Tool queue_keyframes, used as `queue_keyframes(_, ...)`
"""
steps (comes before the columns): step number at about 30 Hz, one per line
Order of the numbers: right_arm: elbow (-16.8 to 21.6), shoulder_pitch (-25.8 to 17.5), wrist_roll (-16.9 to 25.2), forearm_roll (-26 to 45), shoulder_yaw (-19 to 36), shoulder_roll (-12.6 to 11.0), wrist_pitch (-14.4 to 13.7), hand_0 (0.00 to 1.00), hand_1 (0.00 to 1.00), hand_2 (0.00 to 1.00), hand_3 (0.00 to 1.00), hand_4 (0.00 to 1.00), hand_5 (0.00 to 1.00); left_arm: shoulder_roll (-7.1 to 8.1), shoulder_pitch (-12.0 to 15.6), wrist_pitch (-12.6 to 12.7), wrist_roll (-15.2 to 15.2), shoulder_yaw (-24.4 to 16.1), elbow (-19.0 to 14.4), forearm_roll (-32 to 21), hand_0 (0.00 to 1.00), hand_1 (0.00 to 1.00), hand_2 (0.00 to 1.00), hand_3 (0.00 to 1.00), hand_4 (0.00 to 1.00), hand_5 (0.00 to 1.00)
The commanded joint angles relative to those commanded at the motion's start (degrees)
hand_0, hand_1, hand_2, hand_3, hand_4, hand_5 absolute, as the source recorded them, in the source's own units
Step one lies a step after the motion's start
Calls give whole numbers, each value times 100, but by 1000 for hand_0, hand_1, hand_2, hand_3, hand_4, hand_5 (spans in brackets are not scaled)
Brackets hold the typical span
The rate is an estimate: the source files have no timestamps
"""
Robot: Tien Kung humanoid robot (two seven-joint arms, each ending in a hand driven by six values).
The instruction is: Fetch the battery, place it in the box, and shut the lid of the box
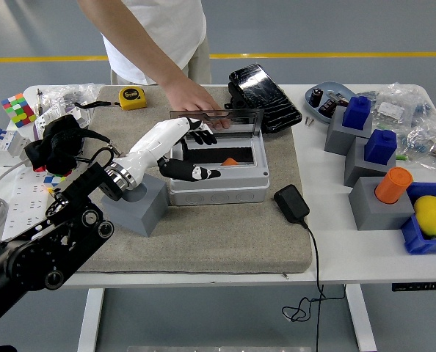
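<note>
The left hand (180, 150), fingers loosely spread and empty, hovers at the box's (218, 180) nine o'clock rim; the orange battery (230, 161) lies inside, while a person's hand (194, 101) steadies the upright lid (216, 122) at twelve o'clock.

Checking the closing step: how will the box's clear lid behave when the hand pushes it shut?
The clear lid stands upright at the grey box's back edge, so it probably swings down on a hinge. It looks thin and stiff, likely light. A person's hand rests on it and may resist.
</note>
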Motion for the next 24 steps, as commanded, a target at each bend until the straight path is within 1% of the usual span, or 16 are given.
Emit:
queue_keyframes(5,0,8,2,32,-29,4,-1,679,661,696,627,998,617,-168,-247,96,-68,-267,119,122,382,606,585,581,998,290)
queue_keyframes(6,0,10,-1,31,-31,3,0,679,661,696,626,998,616,-214,-324,113,-57,-325,170,173,576,696,648,622,998,307)
queue_keyframes(8,0,11,-2,39,-43,1,0,679,661,696,626,998,616,-276,-435,119,-9,-393,260,241,576,696,648,622,998,307)
queue_keyframes(11,0,14,-6,39,-52,-2,1,679,661,696,626,998,616,-383,-648,70,142,-467,519,423,576,696,648,622,998,307)
queue_keyframes(12,0,16,-5,46,-60,-4,0,679,661,696,625,998,615,-399,-688,58,164,-473,575,453,712,756,730,669,998,325)
queue_keyframes(14,0,20,-7,51,-69,-6,2,679,661,696,625,998,615,-438,-806,19,206,-465,765,519,712,756,730,669,998,325)
queue_keyframes(17,0,25,-6,64,-85,-6,2,679,661,696,625,998,615,-446,-889,-94,315,-388,961,598,712,756,730,669,998,325)
queue_keyframes(21,0,18,-9,53,-76,-6,2,680,661,696,625,998,615,-392,-884,-199,425,-193,1081,562,706,757,731,667,998,328)
queue_keyframes(23,0,14,-9,51,-72,-7,2,680,661,696,625,998,615,-353,-860,-252,484,-117,1062,536,706,757,731,667,998,328)
queue_keyframes(24,0,15,-8,57,-75,-10,2,680,662,695,626,998,616,-318,-839,-278,515,-73,1014,507,600,701,667,638,998,311)
